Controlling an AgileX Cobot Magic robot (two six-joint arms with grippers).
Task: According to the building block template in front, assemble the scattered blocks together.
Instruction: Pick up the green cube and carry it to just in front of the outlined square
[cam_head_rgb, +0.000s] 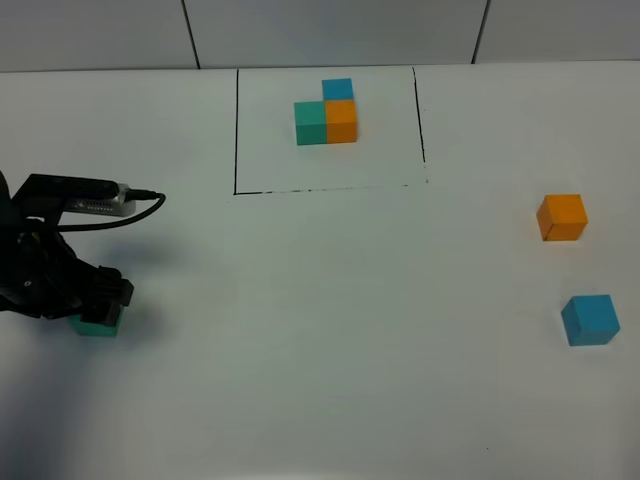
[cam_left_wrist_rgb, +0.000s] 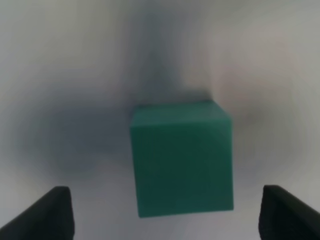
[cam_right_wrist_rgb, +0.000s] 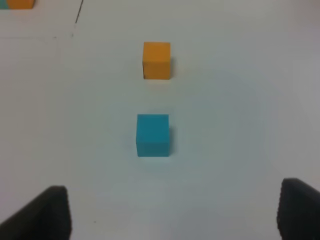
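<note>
Exterior high view: the white bench (cam_head_rgb: 320, 400) fills the picture up to the far side, where it meets a pale panelled wall (cam_head_rgb: 330, 30) with two dark seams. The building block template (cam_head_rgb: 327, 115) sits near that far edge at the middle. It has a teal and an orange cube side by side and a blue one behind the orange, within a thin black line (cam_head_rgb: 237, 130) that shows on the left, right and near sides. Open bench lies around the trio inside the line, and a broad open stretch takes up the middle and the near side.

The teal-green cube (cam_head_rgb: 97, 326) (cam_left_wrist_rgb: 182, 160) rests on the bench close to the left edge, well apart from the template and partly hidden under the left arm (cam_head_rgb: 45, 270). The left claw (cam_head_rgb: 98, 305) (cam_left_wrist_rgb: 167, 215) is spread wide, with its dark fingers (cam_left_wrist_rgb: 47, 215) on either side of that cube. Bench shows between each finger and the cube, so it grips nothing. The left wrist view is blurred.

The orange cube (cam_head_rgb: 561, 217) (cam_right_wrist_rgb: 156, 60) and the blue cube (cam_head_rgb: 590, 320) (cam_right_wrist_rgb: 152, 135) lie near the right edge, apart from each other, the blue one nearer the front. The right claw (cam_right_wrist_rgb: 172, 215) is outside the exterior view. Its wrist view shows it gaping wide and empty, with the blue cube ahead of it, the orange cube beyond, and open bench around both.
</note>
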